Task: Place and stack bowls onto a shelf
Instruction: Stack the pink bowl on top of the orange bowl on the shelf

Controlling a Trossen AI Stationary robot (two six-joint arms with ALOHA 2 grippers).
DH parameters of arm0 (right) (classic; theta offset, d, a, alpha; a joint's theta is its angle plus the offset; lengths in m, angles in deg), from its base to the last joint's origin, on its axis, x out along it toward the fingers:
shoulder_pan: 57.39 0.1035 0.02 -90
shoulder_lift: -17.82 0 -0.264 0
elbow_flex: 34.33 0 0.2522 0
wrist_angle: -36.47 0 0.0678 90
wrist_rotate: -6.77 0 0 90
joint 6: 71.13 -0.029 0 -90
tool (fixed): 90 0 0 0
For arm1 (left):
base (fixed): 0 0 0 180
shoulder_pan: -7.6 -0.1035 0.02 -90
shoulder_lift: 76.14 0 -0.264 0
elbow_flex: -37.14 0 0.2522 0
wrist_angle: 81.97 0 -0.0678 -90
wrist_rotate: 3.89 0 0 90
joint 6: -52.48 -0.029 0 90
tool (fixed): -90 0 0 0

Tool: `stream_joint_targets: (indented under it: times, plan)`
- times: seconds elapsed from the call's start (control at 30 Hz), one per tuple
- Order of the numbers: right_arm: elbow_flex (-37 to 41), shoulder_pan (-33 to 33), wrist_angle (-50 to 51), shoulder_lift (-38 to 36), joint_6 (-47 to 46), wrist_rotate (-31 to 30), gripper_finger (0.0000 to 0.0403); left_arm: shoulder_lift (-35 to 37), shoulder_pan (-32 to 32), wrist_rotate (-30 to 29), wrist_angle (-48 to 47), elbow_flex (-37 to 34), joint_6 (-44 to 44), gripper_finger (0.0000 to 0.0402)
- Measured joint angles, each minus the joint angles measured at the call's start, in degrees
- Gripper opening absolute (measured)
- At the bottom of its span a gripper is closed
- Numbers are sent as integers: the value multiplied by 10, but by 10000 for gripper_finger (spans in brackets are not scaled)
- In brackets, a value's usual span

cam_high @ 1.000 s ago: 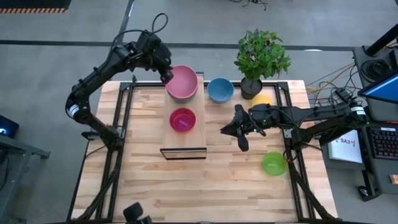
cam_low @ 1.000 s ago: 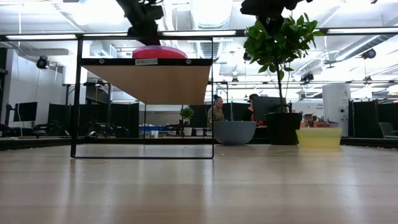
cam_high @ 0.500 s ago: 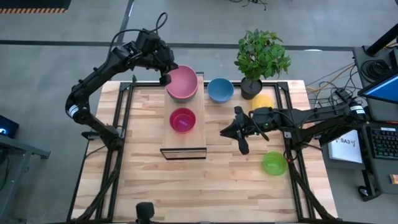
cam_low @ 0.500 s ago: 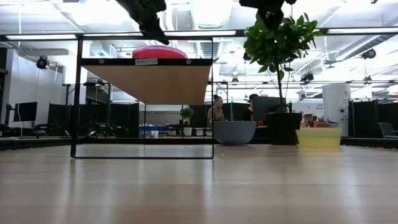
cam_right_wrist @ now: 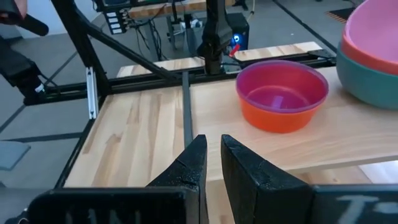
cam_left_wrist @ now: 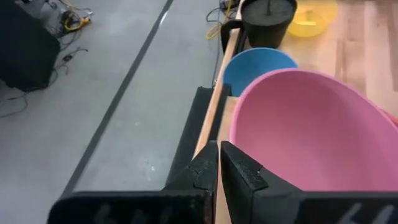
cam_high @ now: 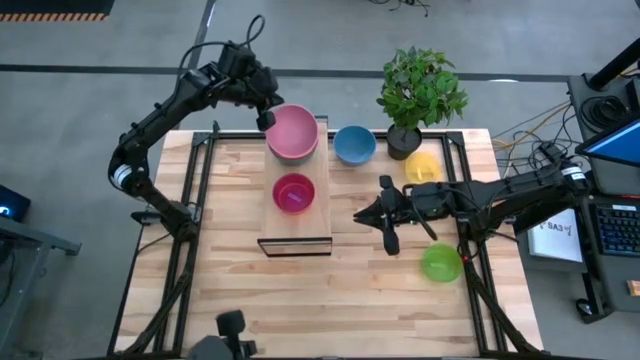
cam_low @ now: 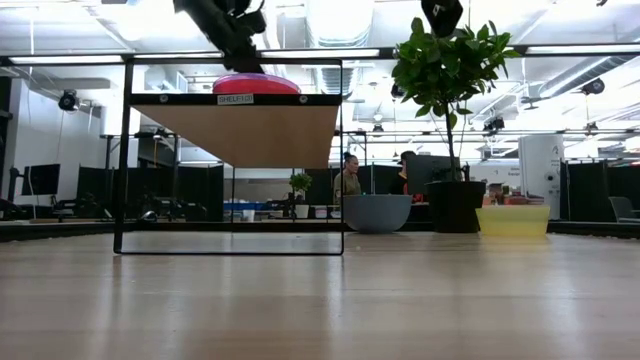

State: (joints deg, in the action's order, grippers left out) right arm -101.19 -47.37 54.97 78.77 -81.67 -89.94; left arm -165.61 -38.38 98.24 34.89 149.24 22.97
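My left gripper sits closed and empty beside the pink bowl stacked at the shelf's far end. Purple-in-orange bowls sit mid-shelf. My right gripper, nearly closed, holds nothing beside the shelf.

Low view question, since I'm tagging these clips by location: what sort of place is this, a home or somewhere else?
Probably a robotics lab or workshop, not a home. Beyond the shelf lies a large open hall with exposed ceiling ducts and strip lights, people sit at workstations, and cables and a keyboard flank the slatted table.
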Motion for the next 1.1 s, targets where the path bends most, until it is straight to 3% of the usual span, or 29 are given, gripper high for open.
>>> stream_joint_targets:
  times: [0.6, 0.77, 0.83, 1.1]
  plan:
    - [0, 9, -115, 54, 15, -21, 38, 14, 1, 13, -2, -29, 45, 0]
    - [0, 7, -157, 91, 30, -103, 38, 53, 4, 147, -15, -40, 91, 0]
    - [0, 0, -179, 103, 49, -127, 38, 77, 9, 181, -4, -62, 100, 0]
    - [-77, -80, -198, 161, 136, -144, 38, 243, 29, 186, 160, -257, 184, 0]
